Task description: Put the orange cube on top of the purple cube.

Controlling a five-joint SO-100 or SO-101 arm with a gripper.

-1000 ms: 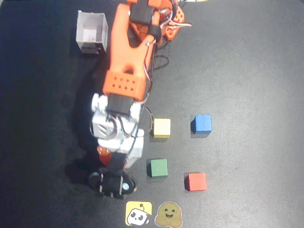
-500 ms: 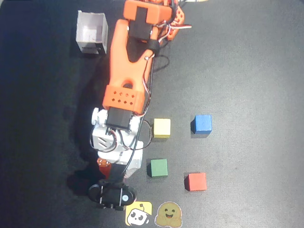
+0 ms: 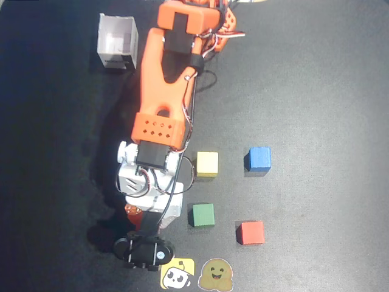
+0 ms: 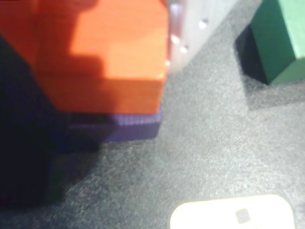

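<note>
Sitting beside the end effector (image 4: 119, 28), the orange cube (image 4: 114, 57) covers the purple cube (image 4: 136, 128)

Matte orange cube (image 4: 114, 52) shows faint wood-like grain; the table (image 4: 200, 157) cover looks rough, speckled, cloth-like.

In your wrist view the small matte orange cube (image 4: 102, 52) sits directly above the small dark purple cube (image 4: 136, 125), whose edge shows just beneath it. The plain green cube (image 4: 279, 36) lies to their right. From overhead, your yellow cube (image 3: 207, 163) lies behind the green one, the blue cube (image 3: 259, 158) behind the pinker red cube (image 3: 250, 232).
</note>
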